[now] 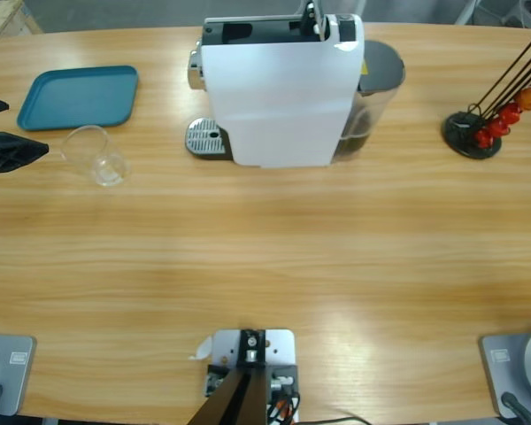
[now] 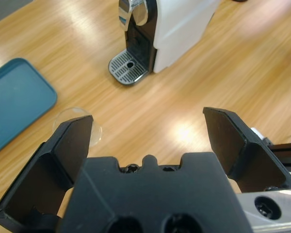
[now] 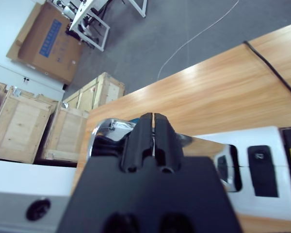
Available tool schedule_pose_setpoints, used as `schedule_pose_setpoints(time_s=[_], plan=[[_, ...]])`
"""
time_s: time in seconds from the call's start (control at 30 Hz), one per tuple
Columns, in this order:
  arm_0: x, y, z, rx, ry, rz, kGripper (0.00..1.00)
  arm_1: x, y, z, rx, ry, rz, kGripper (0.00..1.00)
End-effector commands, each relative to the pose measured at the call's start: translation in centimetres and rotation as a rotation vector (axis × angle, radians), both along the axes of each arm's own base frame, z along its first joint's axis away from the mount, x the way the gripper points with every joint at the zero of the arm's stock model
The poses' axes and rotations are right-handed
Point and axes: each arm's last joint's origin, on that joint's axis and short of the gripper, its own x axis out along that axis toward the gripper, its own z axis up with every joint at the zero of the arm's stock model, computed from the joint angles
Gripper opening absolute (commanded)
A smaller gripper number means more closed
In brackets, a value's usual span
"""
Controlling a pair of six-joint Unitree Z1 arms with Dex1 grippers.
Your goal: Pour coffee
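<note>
Coffee nowhere visible; glass cup (image 1: 97,158) empty beside teal tray (image 1: 78,96), off coffee machine (image 1: 274,97). Light, slick, breakable: best pinched across wall. Left gripper (image 2: 149,119) spread nearby; right gripper (image 3: 153,121) pressed together above machine.

A long wooden table (image 1: 265,257) with pale, glossy planks fills the high view, and soft patches of light shine on its surface. Beyond its far edge, the right wrist view shows a grey floor (image 3: 184,24) with a thin pale cable (image 3: 199,34) trailing across it. Wooden crates (image 3: 19,126) stand by a white wall (image 3: 5,29), with a cardboard box (image 3: 48,41) bearing a blue label leaning beside a white metal frame (image 3: 92,22).
</note>
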Motion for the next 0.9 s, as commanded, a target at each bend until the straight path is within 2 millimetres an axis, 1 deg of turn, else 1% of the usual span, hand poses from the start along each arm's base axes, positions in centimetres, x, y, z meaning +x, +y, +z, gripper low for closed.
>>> schedule_pose_setpoints(time_s=[0.03, 0.13, 0.2, 0.37, 0.43, 0.57, 0.63, 0.83, 0.9], plan=[[-0.5, 0.4, -2.0, 0.041, 0.031, 0.005, 0.991, 0.6, 4.2, -3.0, -0.056, 0.058, 0.056, 0.0], [-0.5, 0.4, -2.1, 0.045, 0.031, 0.003, 0.991, 0.1, 4.9, -3.5, -0.073, 0.068, 0.066, 0.0], [-0.6, 0.4, -2.0, 0.043, 0.028, 0.001, 0.991, -0.2, 5.3, -3.5, -0.07, 0.065, 0.065, 0.0], [-1.2, 1.0, -2.3, 0.04, 0.029, -0.002, 0.991, -1.5, 6.1, -3.7, -0.094, 0.066, 0.063, 0.0], [-1.5, 1.2, -2.5, 0.039, 0.03, -0.003, 0.991, -1.4, 6.4, -4.1, -0.104, 0.07, 0.059, 0.0], [-1.6, 1.4, -2.6, 0.044, 0.025, -0.009, 0.991, -0.7, 7.5, -5.5, -0.123, 0.075, 0.048, 0.0], [-1.6, 1.4, -2.6, 0.047, 0.023, -0.012, 0.991, -0.8, 8.0, -5.9, -0.13, 0.076, 0.053, 0.0], [-1.3, 1.0, -2.7, 0.059, 0.019, -0.026, 0.991, -0.7, 8.4, -6.4, -0.143, 0.075, 0.045, 0.0], [-1.3, 1.0, -2.7, 0.064, 0.016, -0.031, 0.991, -0.6, 8.7, -7.0, -0.154, 0.083, 0.047, 0.0]])
